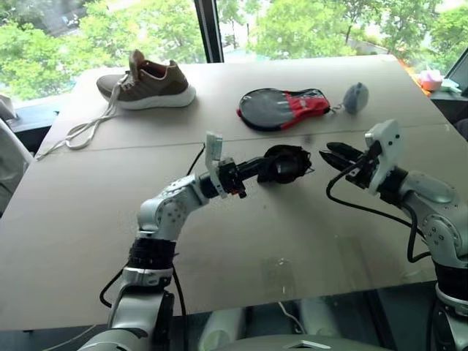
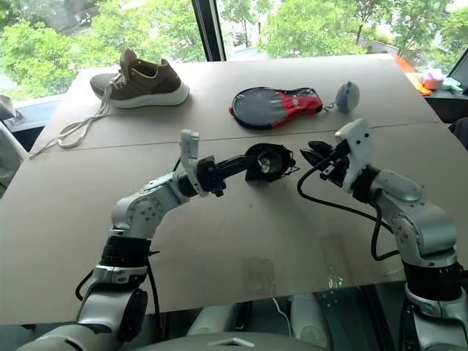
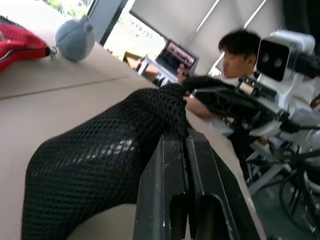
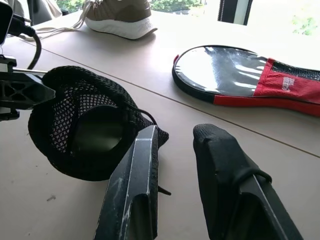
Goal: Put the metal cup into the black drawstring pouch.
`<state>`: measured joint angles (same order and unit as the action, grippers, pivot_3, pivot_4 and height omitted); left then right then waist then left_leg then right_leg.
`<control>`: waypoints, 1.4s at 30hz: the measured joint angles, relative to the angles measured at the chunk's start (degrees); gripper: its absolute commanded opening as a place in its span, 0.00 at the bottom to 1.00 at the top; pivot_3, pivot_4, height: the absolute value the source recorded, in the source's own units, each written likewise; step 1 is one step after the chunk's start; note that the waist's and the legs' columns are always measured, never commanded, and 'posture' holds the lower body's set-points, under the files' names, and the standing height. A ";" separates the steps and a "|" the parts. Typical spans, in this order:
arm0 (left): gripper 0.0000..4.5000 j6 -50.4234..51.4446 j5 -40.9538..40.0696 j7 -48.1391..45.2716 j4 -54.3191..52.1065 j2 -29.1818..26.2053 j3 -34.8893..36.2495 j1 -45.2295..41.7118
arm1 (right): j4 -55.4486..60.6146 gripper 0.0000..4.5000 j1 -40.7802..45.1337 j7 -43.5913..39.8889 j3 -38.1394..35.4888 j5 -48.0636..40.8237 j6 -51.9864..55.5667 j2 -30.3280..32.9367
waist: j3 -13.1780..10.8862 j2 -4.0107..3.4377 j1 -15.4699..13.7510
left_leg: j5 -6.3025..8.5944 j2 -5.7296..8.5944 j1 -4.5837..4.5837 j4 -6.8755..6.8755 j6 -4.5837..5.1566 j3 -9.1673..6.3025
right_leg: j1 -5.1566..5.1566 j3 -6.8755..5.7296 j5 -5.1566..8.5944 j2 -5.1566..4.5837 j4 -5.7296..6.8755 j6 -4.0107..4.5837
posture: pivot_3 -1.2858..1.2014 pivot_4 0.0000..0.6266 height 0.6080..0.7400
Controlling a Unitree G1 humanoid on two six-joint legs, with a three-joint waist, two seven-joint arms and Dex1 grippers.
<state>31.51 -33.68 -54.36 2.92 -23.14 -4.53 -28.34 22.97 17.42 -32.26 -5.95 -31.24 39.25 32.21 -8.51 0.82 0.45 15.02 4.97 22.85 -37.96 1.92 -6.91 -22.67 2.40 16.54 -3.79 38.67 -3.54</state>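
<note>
The black drawstring pouch (image 1: 292, 170), a mesh bag, hangs just above the table's middle. My left gripper (image 1: 265, 168) is shut on the pouch's rim and points to the right. The metal cup (image 2: 270, 164) lies inside the pouch, and its round end (image 4: 97, 132) shows through the open mouth, which faces my right gripper. The right gripper (image 1: 327, 153) hovers a short way to the right of the pouch, clear of it. Its fingers (image 4: 135, 165) stand slightly apart with nothing between them.
At the back of the table are a brown shoe (image 1: 150, 84) with loose laces, a black-grey-red racket-shaped case (image 1: 284, 107) and a grey fuzzy ball (image 1: 356, 97). Beyond the table's right side, a person (image 3: 240, 50) sits near a laptop (image 3: 177, 55).
</note>
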 measured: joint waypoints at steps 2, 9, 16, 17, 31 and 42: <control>0.00 -7.78 8.60 -2.11 0.00 -3.45 -5.71 0.35 | -0.20 0.27 -1.07 0.32 -1.09 -0.37 0.17 -0.17 | 0.00 -0.01 -0.09 | 0.00 0.04 0.00 0.12 0.00 0.03 | 0.04 0.05 -0.01 -0.08 -0.05 0.00 | 0.52 0.24 1.00; 0.00 -15.17 13.37 -2.86 -5.49 1.20 -8.68 0.07 | -1.07 0.27 -1.45 2.42 -8.82 -5.86 1.90 -1.31 | 0.01 -0.03 -0.45 | 0.00 0.06 0.04 0.32 0.01 -0.06 | 0.00 0.05 0.00 -0.13 -0.14 0.01 | 0.52 0.24 1.00; 0.19 -13.73 12.65 -2.28 -6.69 2.47 -9.32 1.87 | 2.29 0.24 -9.39 -1.03 -9.89 -9.68 4.79 2.95 | 0.01 -0.02 -0.30 | 0.00 0.05 0.04 0.36 0.02 -0.07 | 0.00 0.02 0.00 -0.12 -0.17 0.00 | 0.52 0.24 1.00; 0.29 -12.76 11.63 -2.62 -7.27 2.18 -8.96 2.19 | 4.35 0.24 -12.41 -3.13 -8.37 -9.48 5.05 5.80 | 0.01 -0.02 -0.38 | 0.00 0.05 0.04 0.36 0.02 -0.06 | 0.00 0.01 0.00 -0.12 -0.19 0.00 | 0.52 0.24 1.00; 0.99 -9.23 8.48 -3.89 -8.47 -3.71 -1.53 2.35 | 2.58 0.24 -14.55 -7.53 5.00 8.70 -8.06 11.11 | -0.01 0.02 0.04 | -0.01 0.04 -0.10 0.23 0.02 0.00 | 0.12 -0.07 -0.01 -0.09 -0.09 -0.01 | 0.52 0.24 1.00; 0.99 -11.16 10.70 -2.93 -3.36 -5.91 1.70 2.87 | -1.02 0.24 -13.17 -5.85 1.63 0.27 -0.71 2.16 | -0.01 0.02 -0.13 | -0.01 0.05 -0.08 0.25 0.02 -0.07 | 0.11 -0.04 -0.01 -0.11 -0.12 -0.01 | 0.52 0.24 1.00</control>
<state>20.35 -22.99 -57.29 -0.44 -29.05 -2.83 -25.48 21.95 4.25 -38.12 -4.32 -30.96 38.54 34.36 -8.52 0.83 0.32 15.02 5.01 22.77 -37.71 1.94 -6.98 -22.56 2.36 16.53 -3.91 38.54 -3.55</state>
